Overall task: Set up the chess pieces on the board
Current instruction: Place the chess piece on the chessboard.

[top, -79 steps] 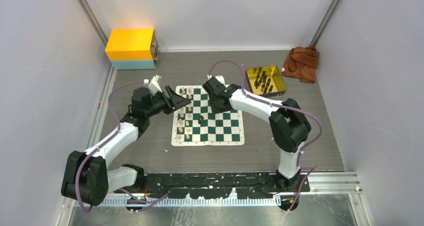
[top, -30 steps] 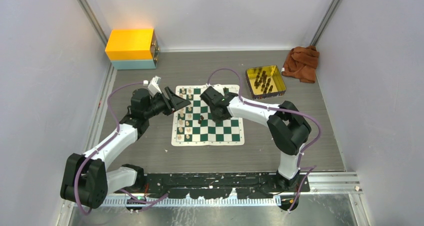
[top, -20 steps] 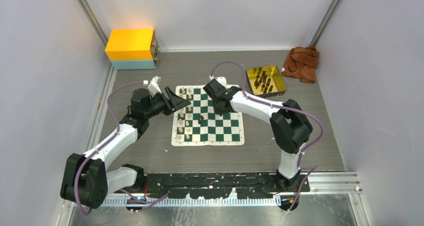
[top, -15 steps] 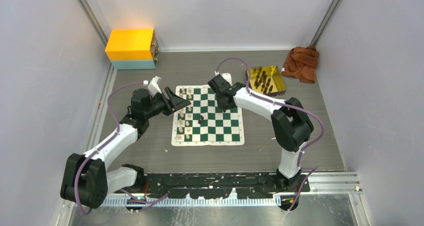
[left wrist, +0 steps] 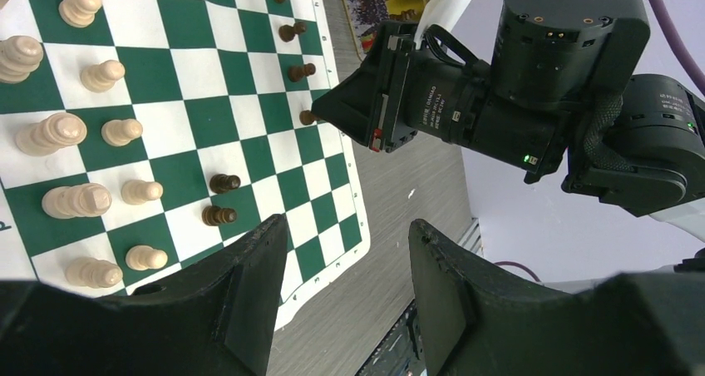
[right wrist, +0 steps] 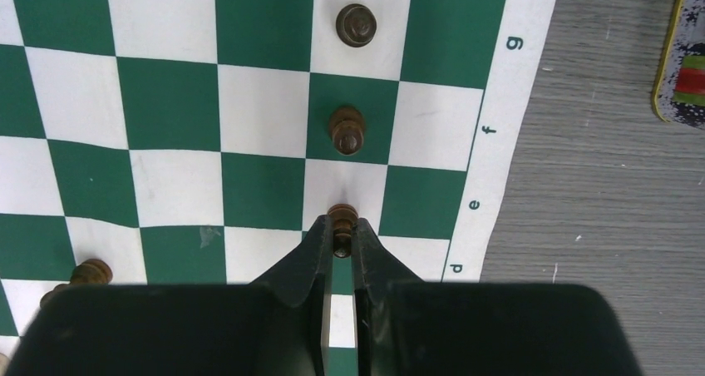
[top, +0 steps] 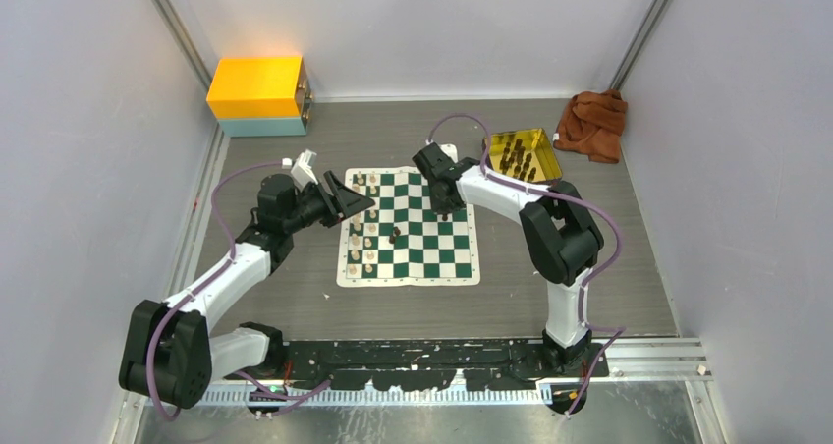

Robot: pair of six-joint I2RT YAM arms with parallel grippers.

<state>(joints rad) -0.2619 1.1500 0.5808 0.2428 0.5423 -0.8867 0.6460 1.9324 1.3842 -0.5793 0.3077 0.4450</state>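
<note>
The green and white board lies mid-table. Cream chess pieces fill its two left columns, and two dark pieces stand near the middle. My right gripper is shut on a dark brown pawn, low over a white square by the board's right border. Three more dark pawns stand in line beyond it. My left gripper hangs open and holds nothing, above the board's left side. In its view the cream pieces stand in two rows, with two dark pawns next to them.
A gold tray holding several dark pieces sits at the back right, beside a brown cloth. An orange and pale blue box stands at the back left. The tray's edge shows right of the board in the right wrist view.
My right gripper, still shut on the pawn, has swung from the board's middle towards its far right side. The left arm has not moved.
</note>
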